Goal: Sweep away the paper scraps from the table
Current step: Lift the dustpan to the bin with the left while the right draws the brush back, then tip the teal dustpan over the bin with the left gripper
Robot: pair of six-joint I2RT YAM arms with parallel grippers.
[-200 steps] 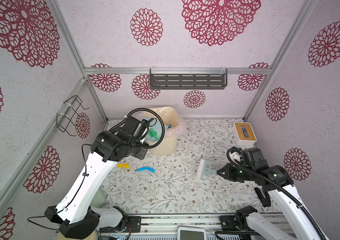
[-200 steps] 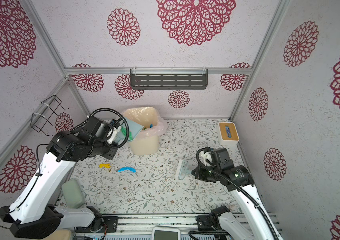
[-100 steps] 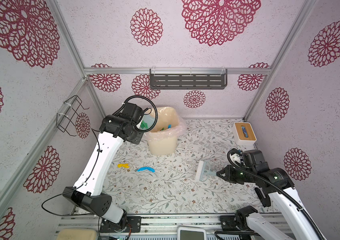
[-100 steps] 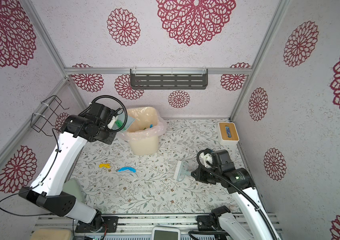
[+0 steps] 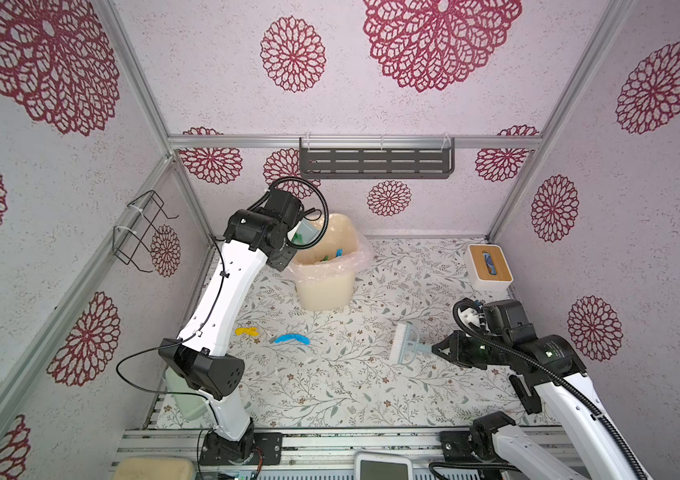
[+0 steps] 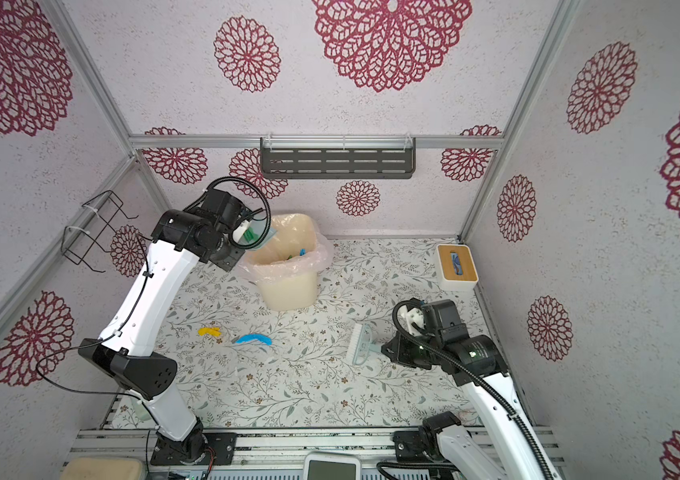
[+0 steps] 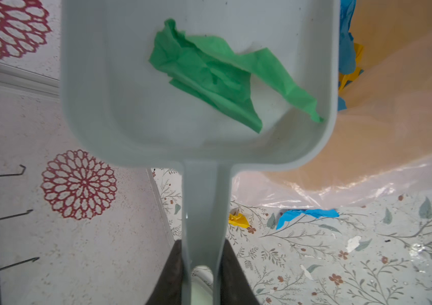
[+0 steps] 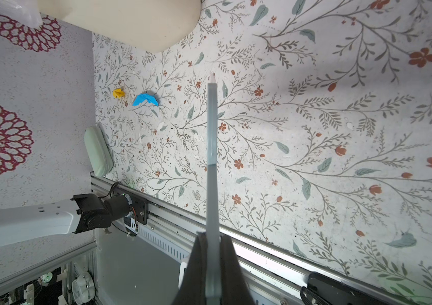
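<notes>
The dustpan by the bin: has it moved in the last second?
Yes. The dustpan, held by the left gripper, has moved along the left rim of the bin toward the back wall.

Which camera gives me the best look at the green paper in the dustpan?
Left wrist: the green paper lies crumpled, unobstructed in the dustpan. Both top views show only a sliver of it beside the left arm. Right wrist misses it.
</notes>
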